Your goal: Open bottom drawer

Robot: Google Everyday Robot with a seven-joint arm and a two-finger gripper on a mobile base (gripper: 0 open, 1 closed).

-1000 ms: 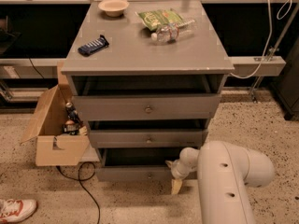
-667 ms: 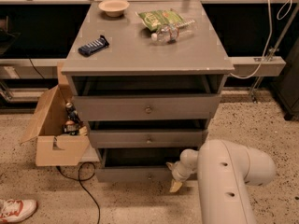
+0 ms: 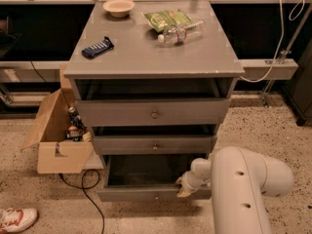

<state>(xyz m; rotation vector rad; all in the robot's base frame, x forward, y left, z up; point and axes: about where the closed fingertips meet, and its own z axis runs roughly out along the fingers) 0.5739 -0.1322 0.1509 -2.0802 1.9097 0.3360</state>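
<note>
The grey cabinet (image 3: 146, 57) has three drawers. The bottom drawer (image 3: 131, 194), the shallowest, with a small round knob (image 3: 156, 197), is pulled out toward me and its dark inside (image 3: 146, 169) shows. My gripper (image 3: 186, 186) sits at the top edge of this drawer's front, right of the knob, at the end of my white arm (image 3: 239, 189). The middle drawer (image 3: 153, 144) and the top drawer (image 3: 153, 113) stand slightly out.
An open cardboard box (image 3: 56, 135) with bottles stands left of the cabinet, with a black cable (image 3: 85, 189) on the floor. A shoe (image 3: 14, 218) lies at the bottom left. On the cabinet top lie a bowl (image 3: 119, 7), a bottle (image 3: 176, 33), a green bag (image 3: 168, 18) and a dark bar (image 3: 97, 48).
The bottom drawer has slid a little further out toward me, showing more of its inside. The gripper has stayed at its front edge.
</note>
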